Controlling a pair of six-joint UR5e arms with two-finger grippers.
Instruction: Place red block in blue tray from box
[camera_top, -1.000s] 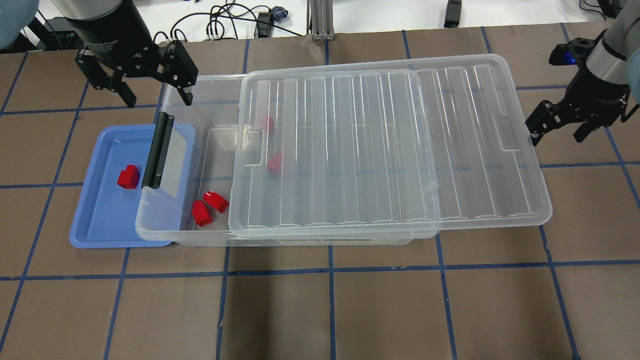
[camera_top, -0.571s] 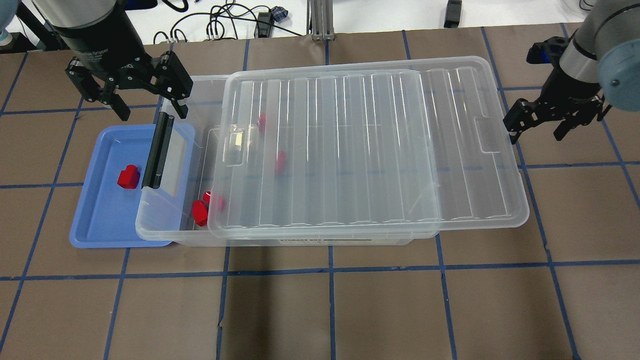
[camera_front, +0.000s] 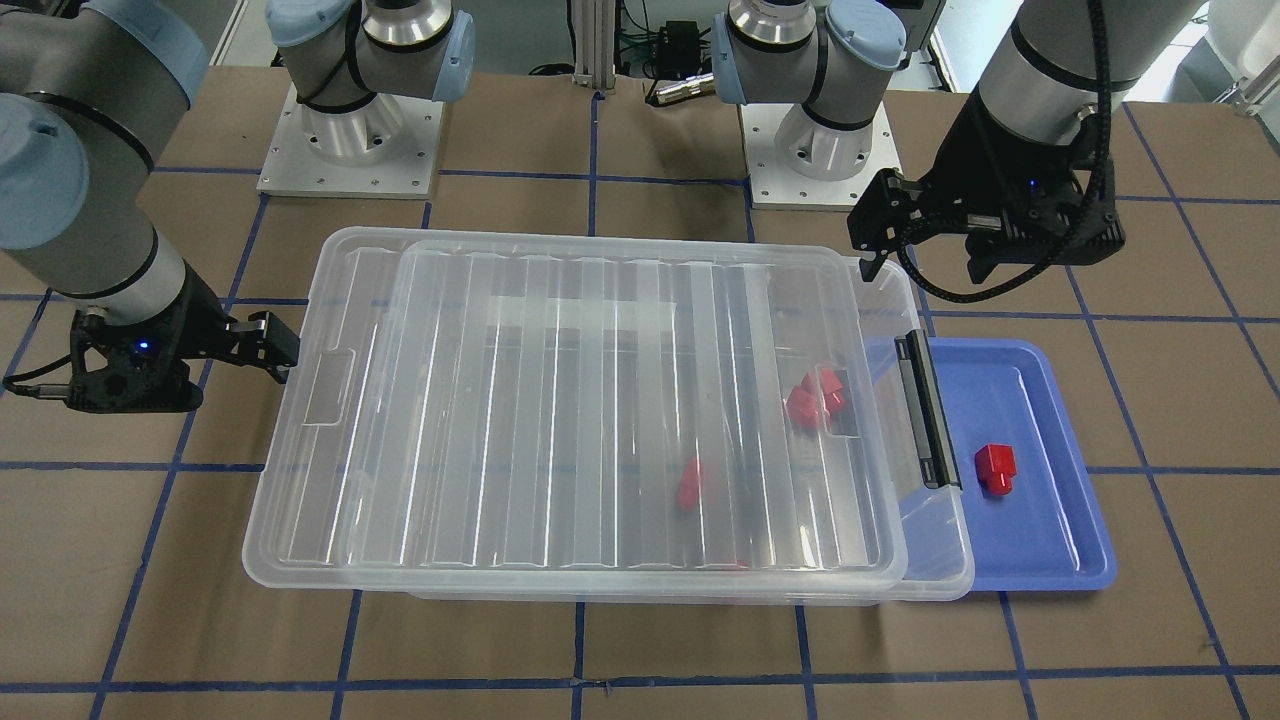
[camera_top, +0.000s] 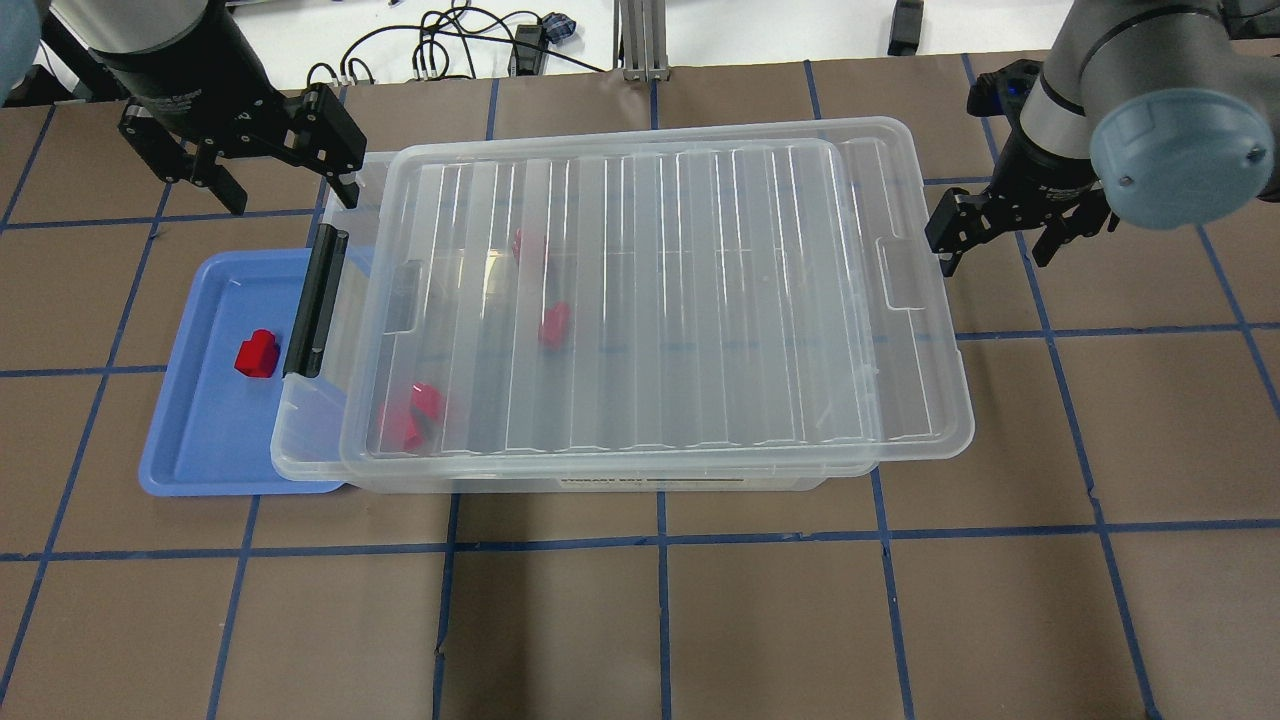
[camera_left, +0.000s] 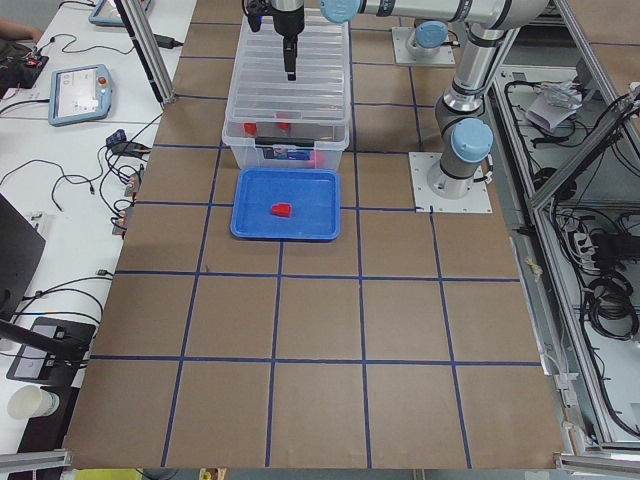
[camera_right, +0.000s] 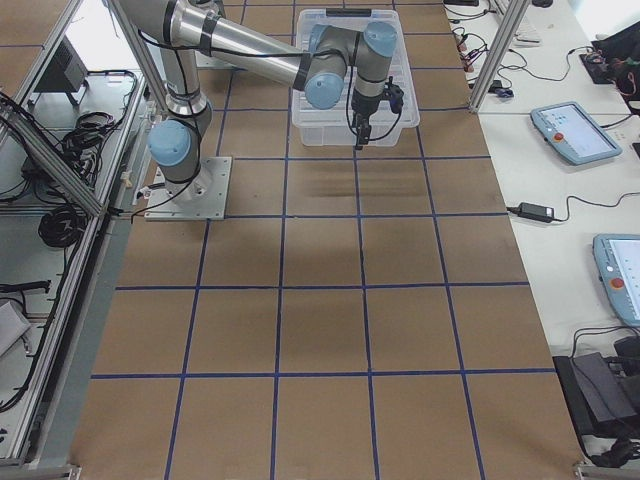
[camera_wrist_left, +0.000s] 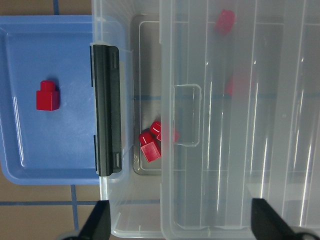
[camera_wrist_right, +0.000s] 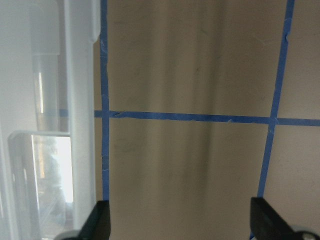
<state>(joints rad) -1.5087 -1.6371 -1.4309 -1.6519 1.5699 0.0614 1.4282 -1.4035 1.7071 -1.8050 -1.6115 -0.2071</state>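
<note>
The table (camera_top: 780, 620) is covered in brown sheeting divided into large squares by blue tape lines, creased in places. Past its far edge is a white bench with a tangle of black cables (camera_top: 470, 45). The side view also shows white benches along the table, a handheld screen unit (camera_left: 82, 92) and a paper cup (camera_left: 28, 402). At the far left, the left gripper (camera_top: 290, 198) hangs over the table behind the blue tray (camera_top: 200, 440), jaws spread wide and holding nothing. One red block (camera_top: 256, 354) lies in the blue tray, near its middle and clear of the rim. The box (camera_top: 305, 450) stands just to the right, with the end carrying the black latch (camera_top: 317, 300) overhanging the tray's right side. The ribbed clear lid (camera_top: 700, 300) rests on the box slightly askew and slid rightward, so a narrow strip at the latch end is uncovered. Other red blocks show through it: a touching pair (camera_top: 420, 415) near the front left corner, one (camera_top: 553, 325) further in and one (camera_top: 528, 245) toward the back. A dark label (camera_top: 640, 482) runs along the box's front wall, but its print is too small to read. At the far right, the right gripper (camera_top: 995, 258) sits just beside the lid's end, jaws apart and empty.
</note>
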